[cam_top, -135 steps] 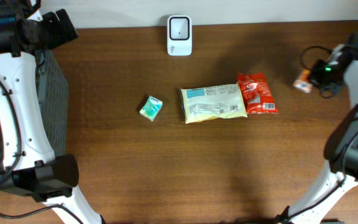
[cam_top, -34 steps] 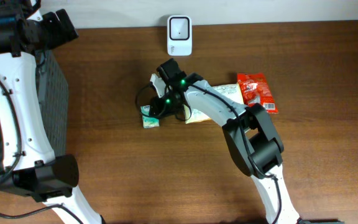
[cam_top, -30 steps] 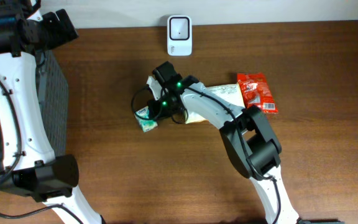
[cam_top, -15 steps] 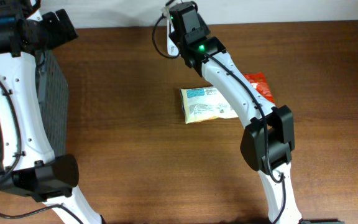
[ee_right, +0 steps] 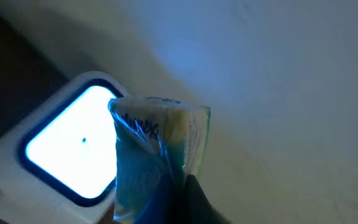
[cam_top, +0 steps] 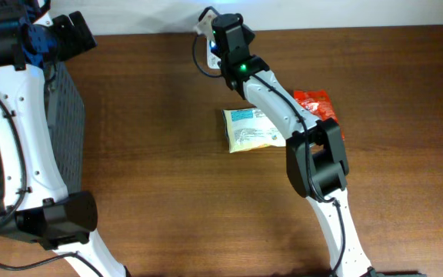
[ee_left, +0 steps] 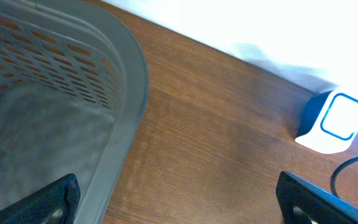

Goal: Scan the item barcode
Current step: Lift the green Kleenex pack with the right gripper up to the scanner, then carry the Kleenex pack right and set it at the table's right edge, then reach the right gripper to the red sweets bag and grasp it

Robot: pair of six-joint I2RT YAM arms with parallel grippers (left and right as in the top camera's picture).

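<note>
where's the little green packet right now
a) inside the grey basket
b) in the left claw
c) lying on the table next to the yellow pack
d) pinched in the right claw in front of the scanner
d: the right wrist view shows the green packet pinched in the right claw, right in front of the lit window of the scanner.

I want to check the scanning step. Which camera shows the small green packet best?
The right wrist view: the packet sits mid-frame, pinched in the right gripper before the lit scanner. Overhead, the arm hides it; the left wrist view shows at most a sliver.
</note>
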